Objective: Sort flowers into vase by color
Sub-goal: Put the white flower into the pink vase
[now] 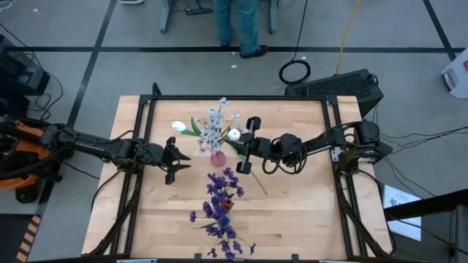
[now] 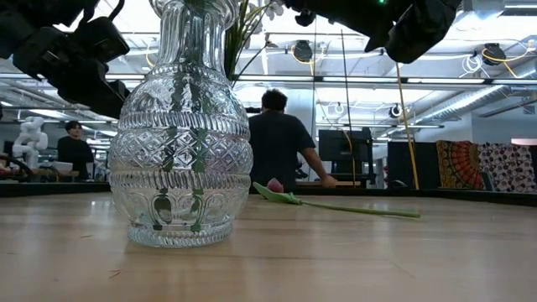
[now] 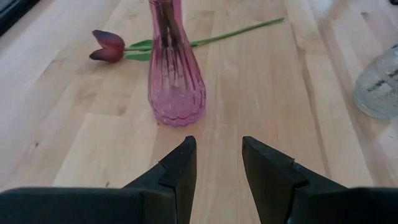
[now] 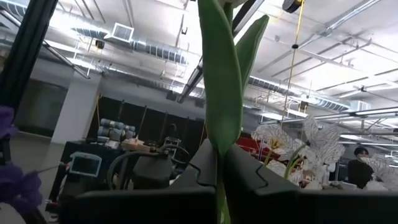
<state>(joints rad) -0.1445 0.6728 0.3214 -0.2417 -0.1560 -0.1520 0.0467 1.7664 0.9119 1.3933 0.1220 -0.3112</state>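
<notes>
Fingers of the right hand (image 4: 219,180) are pinched on a green tulip stem (image 4: 219,93), leaf rising between them; its bud is cut off above in the right wrist view, while the high view shows a white bud (image 1: 233,134) just beside the hand near the pink vase (image 1: 218,157); pale lavender-white clusters (image 1: 213,126) stand in that vase; the left hand (image 3: 217,165) hovers open, empty, short of the pink vase; behind it a dark red tulip (image 3: 107,48) lies flat on the desk (image 1: 292,197); the low view alone shows the clear glass vase (image 2: 180,151) closely, its rim at the top edge; dark purple clusters (image 1: 219,208) fill it in the high view.
</notes>
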